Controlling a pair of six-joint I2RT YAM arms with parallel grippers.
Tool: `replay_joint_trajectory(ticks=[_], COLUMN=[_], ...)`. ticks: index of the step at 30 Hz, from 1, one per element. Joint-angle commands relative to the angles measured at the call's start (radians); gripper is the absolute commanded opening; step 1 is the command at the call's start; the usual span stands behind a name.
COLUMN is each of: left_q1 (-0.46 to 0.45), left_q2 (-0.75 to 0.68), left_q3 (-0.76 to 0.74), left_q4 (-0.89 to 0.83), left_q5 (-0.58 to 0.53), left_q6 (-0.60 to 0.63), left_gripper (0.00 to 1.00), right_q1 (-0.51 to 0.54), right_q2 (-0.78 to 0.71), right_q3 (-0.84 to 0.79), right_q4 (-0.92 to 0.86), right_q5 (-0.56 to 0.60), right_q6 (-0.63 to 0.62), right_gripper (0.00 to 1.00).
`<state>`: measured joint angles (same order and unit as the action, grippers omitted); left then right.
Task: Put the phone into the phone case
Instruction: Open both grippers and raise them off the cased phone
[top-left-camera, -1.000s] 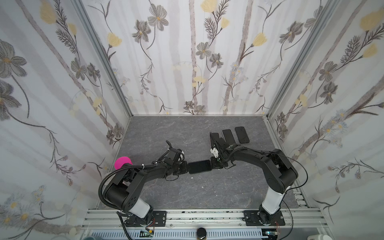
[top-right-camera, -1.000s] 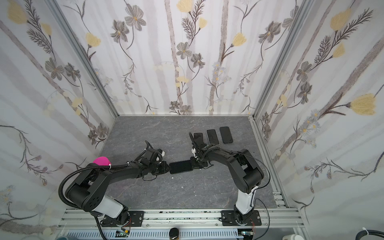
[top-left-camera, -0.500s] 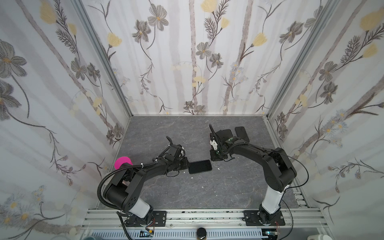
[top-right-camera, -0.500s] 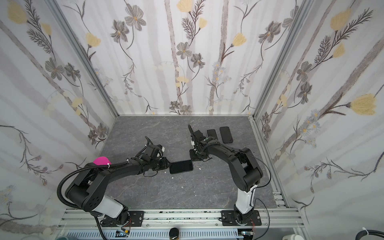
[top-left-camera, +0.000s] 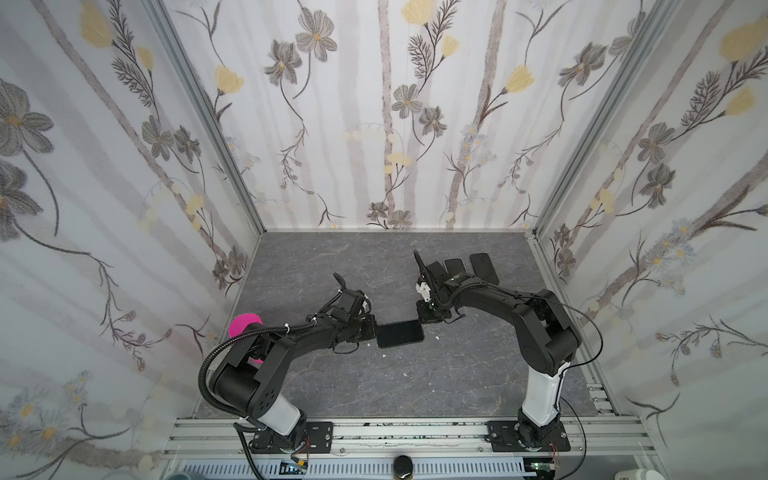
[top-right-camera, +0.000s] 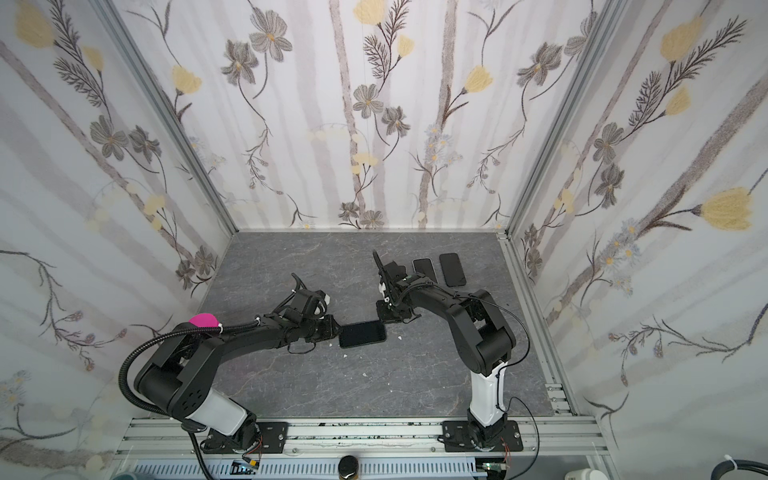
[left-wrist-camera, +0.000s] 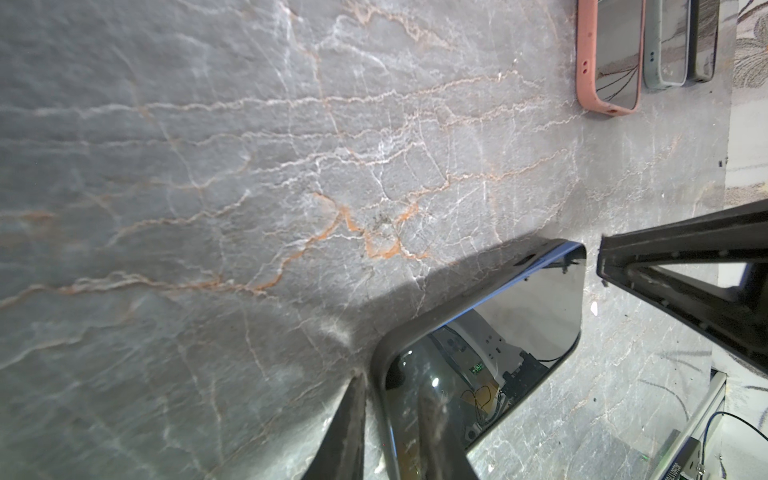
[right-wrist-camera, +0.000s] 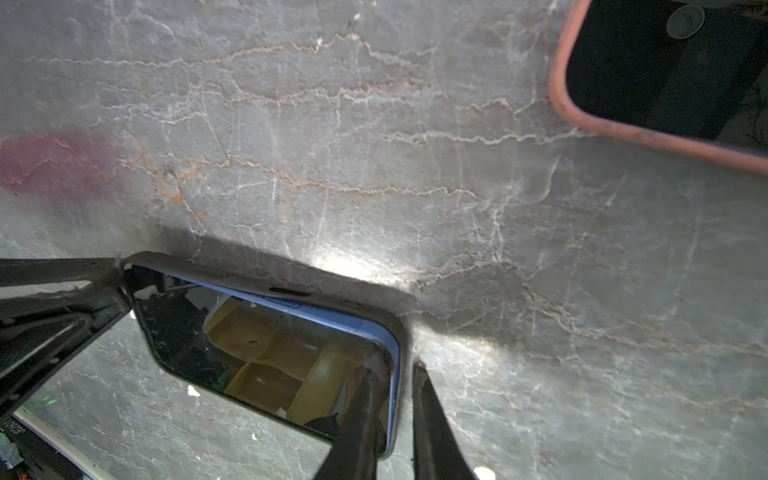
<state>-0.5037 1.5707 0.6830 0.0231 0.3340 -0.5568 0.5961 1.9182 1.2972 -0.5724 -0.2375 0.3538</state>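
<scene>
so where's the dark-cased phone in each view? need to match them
In a top view: dark-cased phone, middle of the table.
In a top view: same spot.
Left wrist: close up, screen up.
Right wrist: close up, seen from its opposite end.
Shared landmark: row of phones at the table's back right; right wrist shows only its pink case.

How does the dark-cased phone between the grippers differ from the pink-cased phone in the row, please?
Colour: the dark-cased phone has a black case, the pink-cased phone a pink one. Contact: the left gripper and right gripper each straddle an edge of the dark-cased phone; the pink-cased phone lies untouched. Fit: the dark-cased phone shows a blue edge inside its rim; the pink-cased phone shows none. Both lie screen up.
</scene>
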Motion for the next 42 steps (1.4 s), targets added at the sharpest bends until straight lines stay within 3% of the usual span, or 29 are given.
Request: replay_joint_trajectory(ticks=[1,17,42], left_q1=[0.002,0.001,0.001], left_q2=[0.005,-0.004,-0.008], left_q3=[0.0,-0.023,-0.03], left_q4=[-0.006,0.002,0.011], left_q5=[0.002,0.005,0.009], left_q6=[0.002,-0.009,-0.012], left_gripper=[0.22,0.22,0.21], right_q1=[0.001,0.004,0.022], right_q2=[0.01,0.052,0.092], right_q3=[-0.004,-0.032,-0.029], right_q4=[-0.014,-0.038,-0.079], right_q5=[0.0,0.073,0.127], right_q6=[-0.013,0.01,0.004], right_gripper=[0.18,0.11,0.11])
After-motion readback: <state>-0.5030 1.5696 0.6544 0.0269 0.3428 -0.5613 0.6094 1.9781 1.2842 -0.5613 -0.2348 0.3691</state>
